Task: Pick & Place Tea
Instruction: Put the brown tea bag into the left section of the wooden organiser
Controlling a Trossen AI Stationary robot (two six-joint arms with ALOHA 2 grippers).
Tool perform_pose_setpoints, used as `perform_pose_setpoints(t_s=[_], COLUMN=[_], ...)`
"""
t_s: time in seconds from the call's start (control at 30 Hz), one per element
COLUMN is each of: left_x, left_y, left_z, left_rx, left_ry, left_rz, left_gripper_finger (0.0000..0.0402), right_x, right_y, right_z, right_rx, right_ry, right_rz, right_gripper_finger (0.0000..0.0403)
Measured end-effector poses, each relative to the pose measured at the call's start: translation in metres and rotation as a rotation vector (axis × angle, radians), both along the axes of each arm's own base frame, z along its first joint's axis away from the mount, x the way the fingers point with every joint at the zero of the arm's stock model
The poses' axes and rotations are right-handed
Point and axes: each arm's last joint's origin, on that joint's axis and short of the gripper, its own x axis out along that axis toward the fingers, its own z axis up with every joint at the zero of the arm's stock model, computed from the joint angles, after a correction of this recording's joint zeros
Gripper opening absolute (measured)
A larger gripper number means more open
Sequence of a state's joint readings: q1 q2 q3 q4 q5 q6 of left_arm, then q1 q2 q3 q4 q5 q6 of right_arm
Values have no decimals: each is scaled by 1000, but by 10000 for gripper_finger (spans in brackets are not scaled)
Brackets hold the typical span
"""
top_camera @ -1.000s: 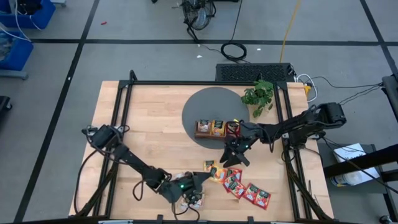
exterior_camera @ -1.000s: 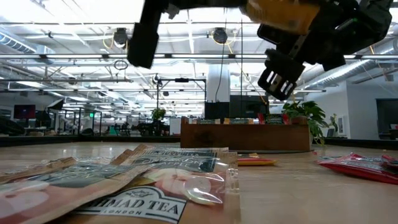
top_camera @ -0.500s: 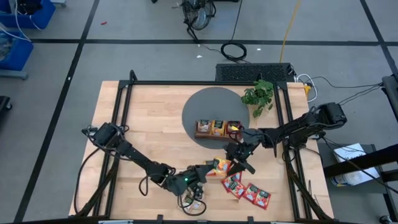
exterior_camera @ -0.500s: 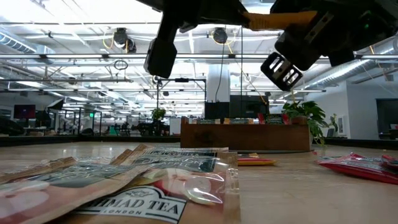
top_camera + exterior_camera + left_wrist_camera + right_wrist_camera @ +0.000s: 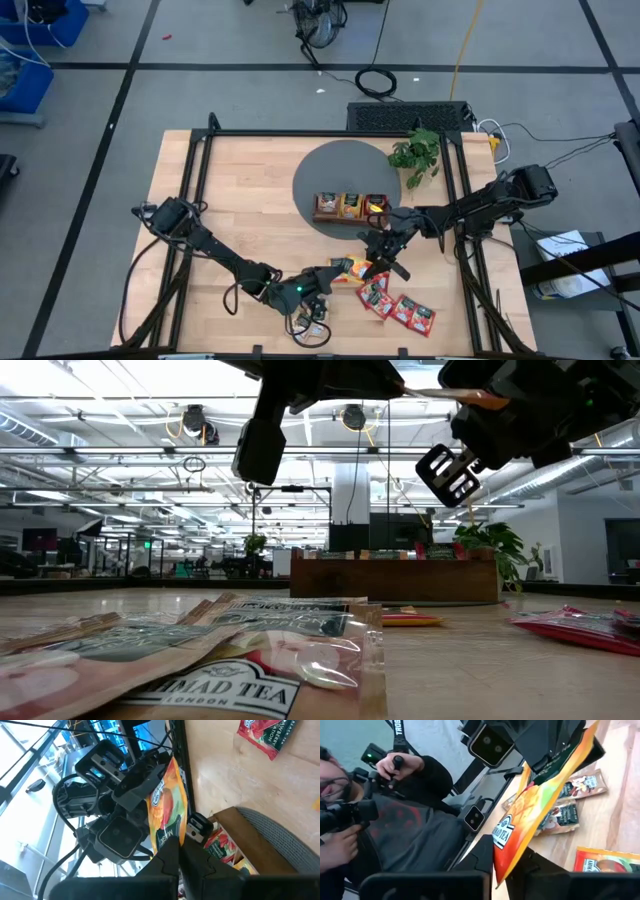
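- Wooden tray (image 5: 349, 206) near; red sachets (image 5: 398, 305) lie below.
- Orange sachet (image 5: 354, 268) — mango print — pinched by both left gripper (image 5: 328, 277) and right gripper (image 5: 378, 258).

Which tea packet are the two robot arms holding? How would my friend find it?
Start at the wooden tray on the grey mat, then look toward the table's near edge. Between the left pincer and right pincer is an orange sachet. It alone is lifted off the table, gripped from both sides.

Open-plan lab hall, ceiling trusses (image 5: 150, 455), teleoperator (image 5: 395, 820)
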State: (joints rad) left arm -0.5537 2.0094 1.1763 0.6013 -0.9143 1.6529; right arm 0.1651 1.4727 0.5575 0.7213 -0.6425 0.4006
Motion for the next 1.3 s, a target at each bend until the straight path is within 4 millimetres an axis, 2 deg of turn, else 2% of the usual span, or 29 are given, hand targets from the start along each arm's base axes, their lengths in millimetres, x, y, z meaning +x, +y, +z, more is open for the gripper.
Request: perform_pose_setpoints(t_s=[0.2,0.3,0.5,0.63,0.7,0.83,0.9,0.97,1.1,1.2,1.3], left_x=[-4,-9,-15,-16,-20,-31,-38,-47,-48,-37,-30], left_y=[-5,-9,-19,-18,-18,-9,0,15,69,109,134], left_z=[0,1,1,3,14,50,67,81,104,101,82], left_rx=[-56,-49,-73,-143,-234,-460,-580,-739,-1294,-1625,-1739], left_ry=[-37,-57,-70,-125,-198,-365,-387,-316,-7,125,128], left_rz=[56,129,109,170,213,281,256,182,11,-26,-24], left_gripper_finger=[5,24,70,86,86,75,65,54,31,12,5], right_x=[1,0,0,1,1,-2,-3,-9,-27,-45,-58], right_y=[-1,0,-1,-2,-1,5,7,8,2,-5,-11], right_z=[-1,-2,-2,-3,-5,-11,-13,-16,-20,-23,-27], right_rx=[-27,-45,-87,-144,-210,-405,-490,-556,-587,-620,-672], right_ry=[-12,-16,-54,-92,-104,-155,-189,-227,-315,-405,-461], right_rz=[-17,-4,-5,-38,-76,-121,-172,-217,-288,-379,-490], right_gripper_finger=[8,10,8,8,8,8,8,7,7,7,7])
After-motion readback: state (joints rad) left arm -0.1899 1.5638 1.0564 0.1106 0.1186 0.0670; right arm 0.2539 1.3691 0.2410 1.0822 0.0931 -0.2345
